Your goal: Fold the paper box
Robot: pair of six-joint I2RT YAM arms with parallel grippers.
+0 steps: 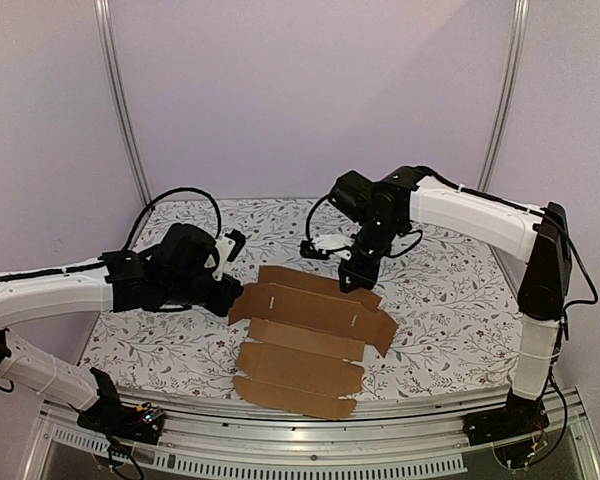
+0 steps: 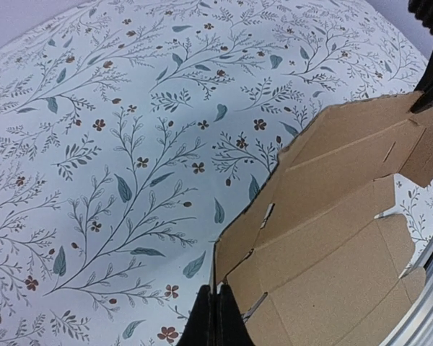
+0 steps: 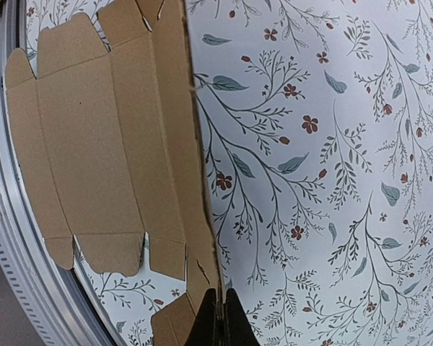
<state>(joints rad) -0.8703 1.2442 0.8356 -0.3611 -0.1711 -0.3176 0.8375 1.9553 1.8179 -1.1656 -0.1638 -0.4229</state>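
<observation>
The paper box [image 1: 305, 335] is a flat die-cut sheet of plain brown cardboard with flaps, lying unfolded on the floral table between the arms. Its far panel is lifted off the table. My left gripper [image 1: 228, 297] is shut on the sheet's left edge; in the left wrist view the black fingertips [image 2: 218, 317] pinch the thin cardboard edge [image 2: 332, 216]. My right gripper [image 1: 352, 275] is shut on the sheet's far right edge; in the right wrist view the fingertips [image 3: 218, 321] clamp the raised edge of the sheet [image 3: 101, 137].
The table has a white cloth with a floral print [image 1: 450, 300]. A metal rail [image 1: 310, 435] runs along the near edge, close to the sheet's front flaps. White walls and two upright poles stand behind.
</observation>
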